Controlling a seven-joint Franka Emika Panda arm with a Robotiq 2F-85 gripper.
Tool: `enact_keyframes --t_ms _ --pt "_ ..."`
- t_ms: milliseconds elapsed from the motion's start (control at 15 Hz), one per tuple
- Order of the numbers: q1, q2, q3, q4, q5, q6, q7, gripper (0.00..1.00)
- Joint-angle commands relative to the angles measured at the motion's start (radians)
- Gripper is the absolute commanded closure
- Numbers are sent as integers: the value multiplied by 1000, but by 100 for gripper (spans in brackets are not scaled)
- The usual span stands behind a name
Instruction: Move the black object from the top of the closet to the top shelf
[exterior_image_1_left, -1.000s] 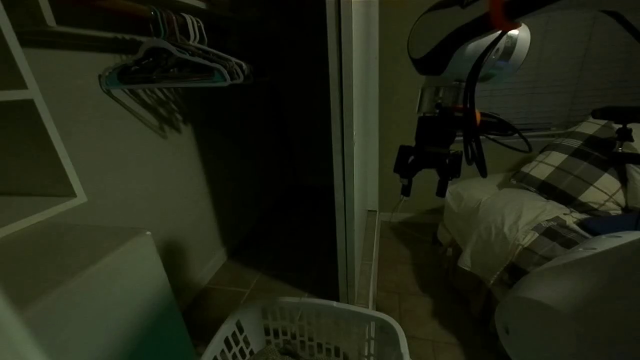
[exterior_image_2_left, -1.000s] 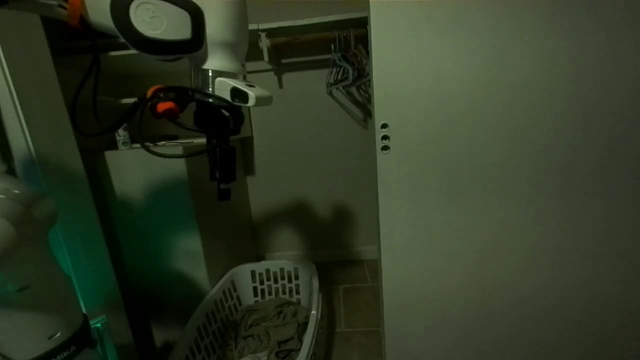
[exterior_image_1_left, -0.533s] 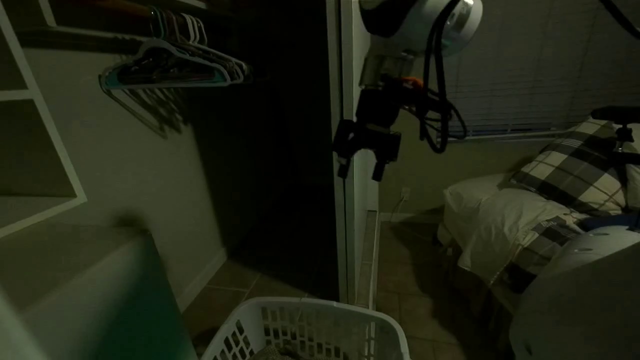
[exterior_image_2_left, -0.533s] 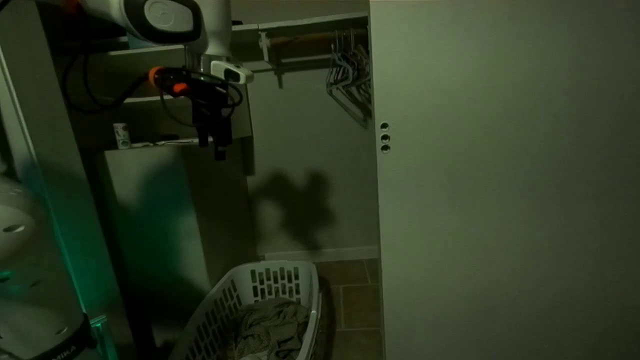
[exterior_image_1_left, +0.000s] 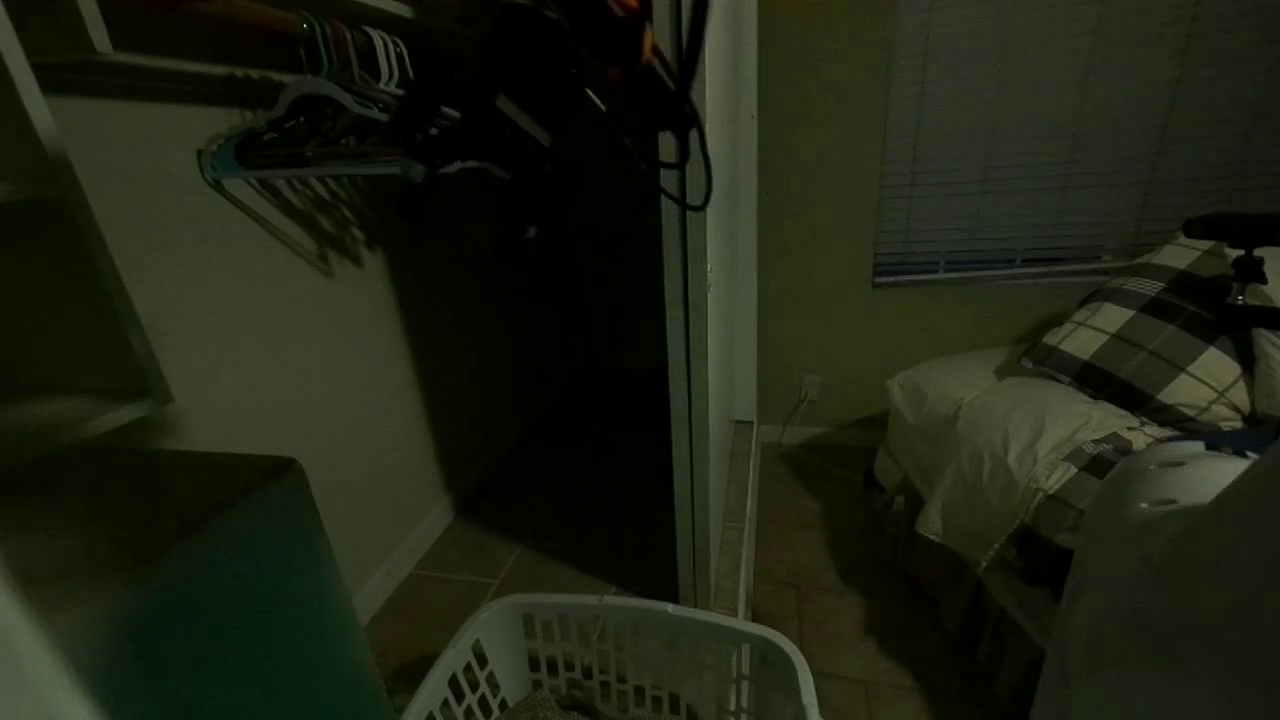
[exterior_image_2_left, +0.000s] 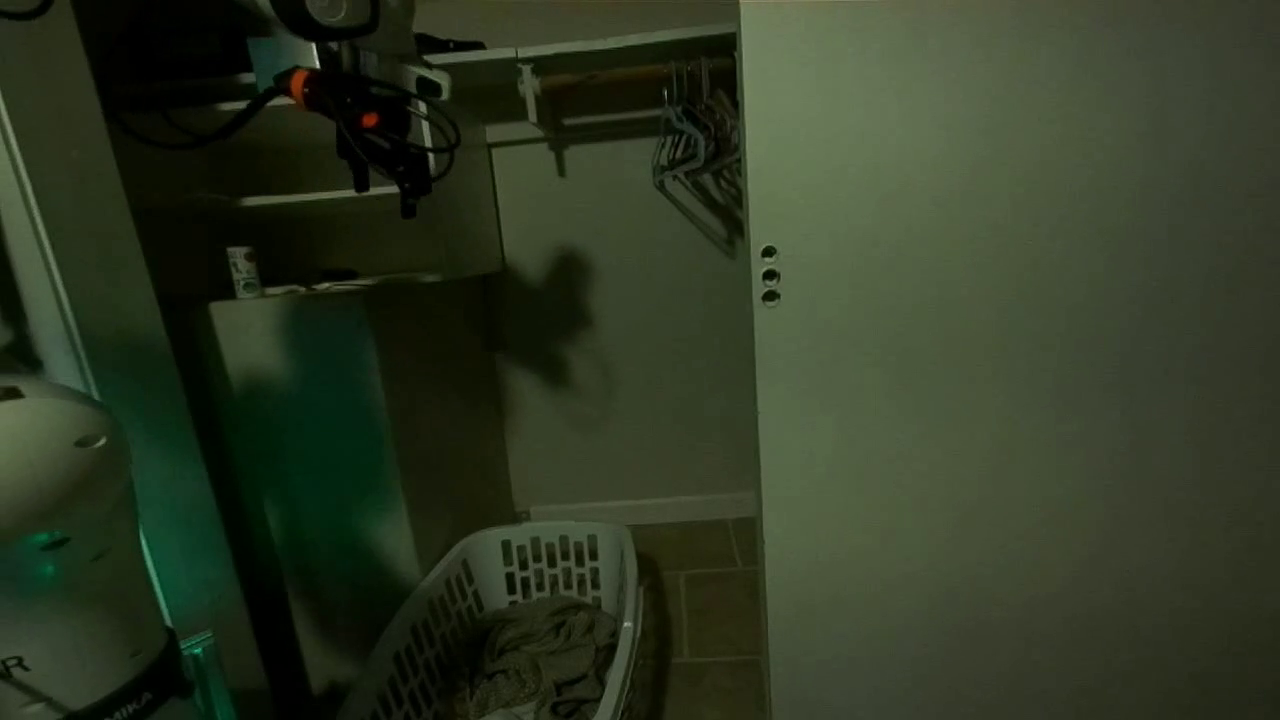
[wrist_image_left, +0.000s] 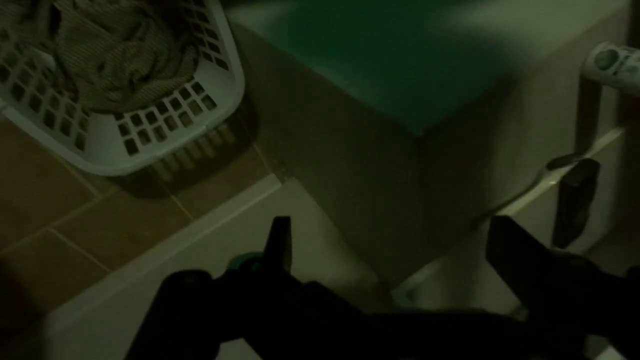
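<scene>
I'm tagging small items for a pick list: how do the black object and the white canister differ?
Colour: the black object looks dark throughout; the white canister is pale with printed markings.
Pose: the white canister stands upright; the black object lies low.
Shape: the white canister is cylindrical; the black object looks longish and blocky.
Shared: neither is held by the tool.

In an exterior view, the camera looks along the front of the tall, pale-walled closet (exterior_image_1_left: 320, 350), with a boxy pale cabinet (exterior_image_1_left: 240, 600) close at lower left, toward a grey slatted window blind (exterior_image_1_left: 1060, 140). In an exterior view, the camera faces into the closet from farther off, tilted slightly down, the robot's rounded white lower body (exterior_image_2_left: 70, 560) at its left edge. The wrist view looks steeply down past the black two-fingered gripper (wrist_image_left: 390, 220). All three share the cabinet and slotted white plastic laundry basket (exterior_image_2_left: 488, 570).
</scene>
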Motion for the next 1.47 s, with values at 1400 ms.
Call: enact_keyframes --t_ms 1400 --pt "107 461 180 642 306 524 -140 0"
